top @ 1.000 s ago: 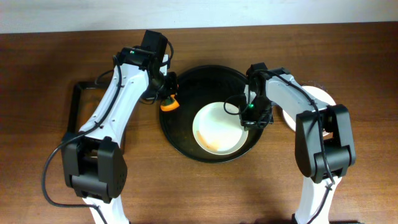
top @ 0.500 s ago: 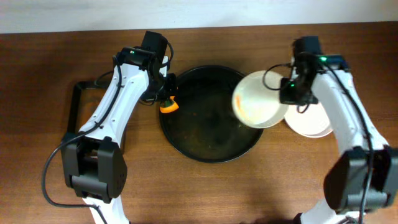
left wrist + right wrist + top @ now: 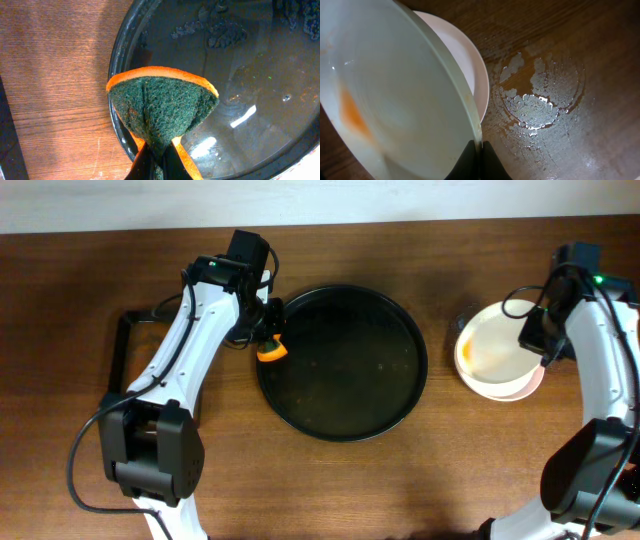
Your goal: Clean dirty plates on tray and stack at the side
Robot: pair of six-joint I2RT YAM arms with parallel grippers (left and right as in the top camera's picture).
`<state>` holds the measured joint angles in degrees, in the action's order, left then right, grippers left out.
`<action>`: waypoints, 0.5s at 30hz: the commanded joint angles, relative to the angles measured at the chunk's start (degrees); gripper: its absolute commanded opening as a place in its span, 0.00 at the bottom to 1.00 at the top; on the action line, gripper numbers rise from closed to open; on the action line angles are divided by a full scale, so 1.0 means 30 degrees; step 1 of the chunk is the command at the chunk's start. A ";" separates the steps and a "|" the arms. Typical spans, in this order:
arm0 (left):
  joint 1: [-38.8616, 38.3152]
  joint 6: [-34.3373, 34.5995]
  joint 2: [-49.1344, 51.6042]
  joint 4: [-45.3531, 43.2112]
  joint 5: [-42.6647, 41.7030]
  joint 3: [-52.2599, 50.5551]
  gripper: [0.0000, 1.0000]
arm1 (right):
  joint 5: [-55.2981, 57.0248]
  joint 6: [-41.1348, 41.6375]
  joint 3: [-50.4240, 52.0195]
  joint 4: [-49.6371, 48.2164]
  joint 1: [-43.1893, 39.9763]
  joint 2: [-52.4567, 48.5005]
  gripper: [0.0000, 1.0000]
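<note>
1. We look down on a brown wood-grain table point(image 3: 400, 490) with a pale strip of wall along its far edge. Near the plates, a wet patch point(image 3: 540, 95) of beaded water glistens on the wood.
2. The tray point(image 3: 340, 370) is round and glossy black with a raised rim, and it sits mid-table. In the left wrist view its bare bottom is wet and streaked with dark residue.
3. The left gripper point(image 3: 268, 338) is clamped on a folded sponge point(image 3: 162, 107), coarse green scouring mesh on an orange foam backing. It holds the sponge over the tray's left rim.
4. The right gripper point(image 3: 479, 152) pinches the rim of a smooth white plate point(image 3: 488, 350). This shallow, tilted dish has an orange smear inside and is held right of the tray, apart from it.
5. Under it a lower plate point(image 3: 470, 65), also white and round, lies flat on the table. We cannot tell whether the two touch.
</note>
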<state>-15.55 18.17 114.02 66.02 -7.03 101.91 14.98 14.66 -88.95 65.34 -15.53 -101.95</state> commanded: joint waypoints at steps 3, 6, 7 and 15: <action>0.0117 -0.0153 -0.0656 0.0015 0.0015 0.0262 0.01 | -0.3322 -0.1246 -0.0612 0.0095 0.0087 0.0233 0.04; 0.0117 -0.0153 -0.0656 0.0015 0.0015 0.0262 0.01 | -0.3657 -0.1239 -0.1100 0.0306 0.0656 0.0670 0.04; 0.0117 -0.0153 -0.0656 0.0015 0.0015 0.0262 0.01 | -0.3621 -0.1275 -0.1239 0.0372 0.1020 0.0896 0.04; 0.0117 -0.0153 -0.0656 0.0015 0.0015 0.0262 0.01 | 0.2841 -0.1355 -0.1355 0.0437 0.5778 0.1494 0.04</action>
<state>-15.55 18.17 113.99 66.02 -7.05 101.91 12.47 10.92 -91.53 66.50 -3.97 -99.04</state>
